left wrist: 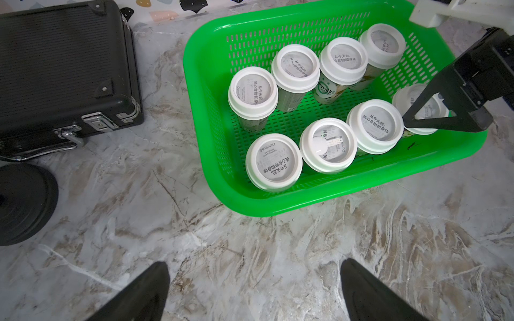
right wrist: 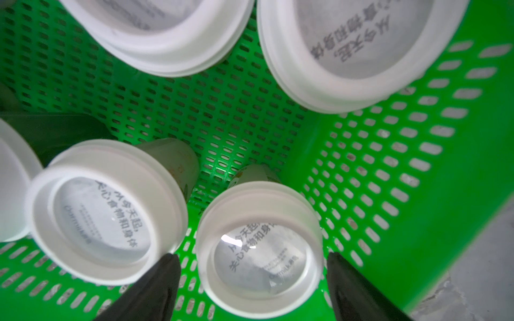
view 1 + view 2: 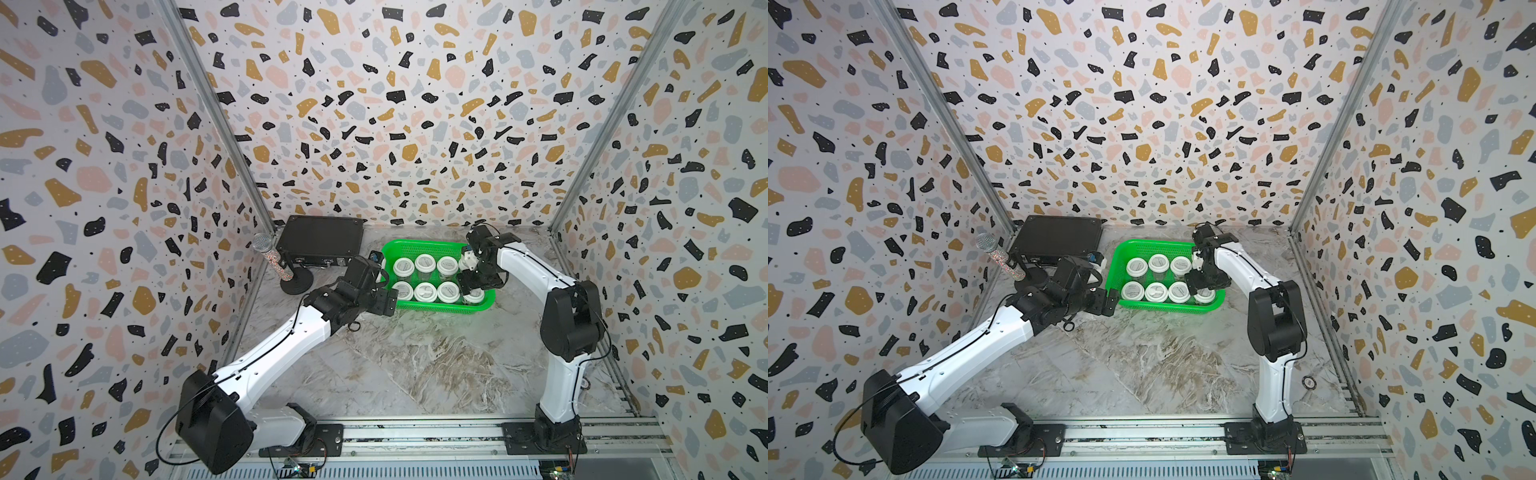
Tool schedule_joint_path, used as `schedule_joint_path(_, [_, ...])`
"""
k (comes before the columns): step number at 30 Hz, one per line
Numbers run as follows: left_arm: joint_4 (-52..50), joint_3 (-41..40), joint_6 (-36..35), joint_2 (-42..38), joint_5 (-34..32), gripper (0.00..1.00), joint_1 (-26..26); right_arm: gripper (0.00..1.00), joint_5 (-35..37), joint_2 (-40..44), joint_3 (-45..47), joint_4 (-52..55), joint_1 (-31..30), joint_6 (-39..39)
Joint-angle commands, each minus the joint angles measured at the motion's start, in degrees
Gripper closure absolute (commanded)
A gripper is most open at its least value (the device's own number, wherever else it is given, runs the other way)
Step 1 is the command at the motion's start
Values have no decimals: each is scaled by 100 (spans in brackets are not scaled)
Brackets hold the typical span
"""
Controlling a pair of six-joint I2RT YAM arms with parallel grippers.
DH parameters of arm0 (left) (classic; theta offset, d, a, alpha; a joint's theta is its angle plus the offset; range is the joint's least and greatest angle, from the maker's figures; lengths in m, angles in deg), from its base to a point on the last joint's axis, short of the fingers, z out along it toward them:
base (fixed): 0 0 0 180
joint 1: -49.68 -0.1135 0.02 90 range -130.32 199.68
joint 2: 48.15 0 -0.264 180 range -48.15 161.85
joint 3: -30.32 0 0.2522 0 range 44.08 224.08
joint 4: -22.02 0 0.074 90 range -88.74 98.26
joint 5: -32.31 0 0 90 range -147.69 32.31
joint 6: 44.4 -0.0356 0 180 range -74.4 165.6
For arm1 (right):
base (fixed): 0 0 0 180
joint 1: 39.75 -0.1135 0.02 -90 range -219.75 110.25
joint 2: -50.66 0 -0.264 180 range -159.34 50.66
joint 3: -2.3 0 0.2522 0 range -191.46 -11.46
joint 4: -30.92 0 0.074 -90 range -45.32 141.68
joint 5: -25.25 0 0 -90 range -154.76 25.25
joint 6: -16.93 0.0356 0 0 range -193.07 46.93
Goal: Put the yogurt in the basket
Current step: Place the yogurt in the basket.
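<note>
While the right gripper (image 2: 251,259) straddles the corner cup (image 2: 258,241), its jaws stand apart, with a narrow gap at one fingertip (image 2: 164,275) and almost none at the other. All eight cups of the yogurt (image 1: 328,144) stand inside the basket (image 1: 347,200). Hazard: a lift that is not straight up may hook the lid rim between the jaws and tip the cup against the neighbouring cup (image 2: 105,211) just outside them. The left gripper (image 1: 254,266), jaws apart and empty, has only bare table (image 1: 250,236) between its jaws.

Eight white-lidded yogurt cups (image 1: 375,126), standing two rows, inside green mesh basket (image 1: 192,83)
</note>
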State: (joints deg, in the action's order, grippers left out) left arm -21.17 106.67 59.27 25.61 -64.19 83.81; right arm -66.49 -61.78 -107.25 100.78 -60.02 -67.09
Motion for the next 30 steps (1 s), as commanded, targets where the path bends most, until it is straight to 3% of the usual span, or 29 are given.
schedule_joint_path(1, [183,8,-81,-1,35,1,-45,12,-4,451,-219,116,-21,22])
schedule_joint_path(9, [183,-10,-60,-46,-70,1,-46,12,498,1152,146,-433,-21,-6])
schedule_joint_path(18, [268,-96,2,-129,-580,0,-62,10,1585,2563,1962,-2582,-21,147])
schedule_joint_path(23, [521,-289,58,-211,-1503,1,-142,0,2570,2978,2740,-3288,-3,225])
schedule_joint_path(30, [1778,-1219,-272,-429,-3558,1,-174,0,3472,3321,3725,-4143,173,273])
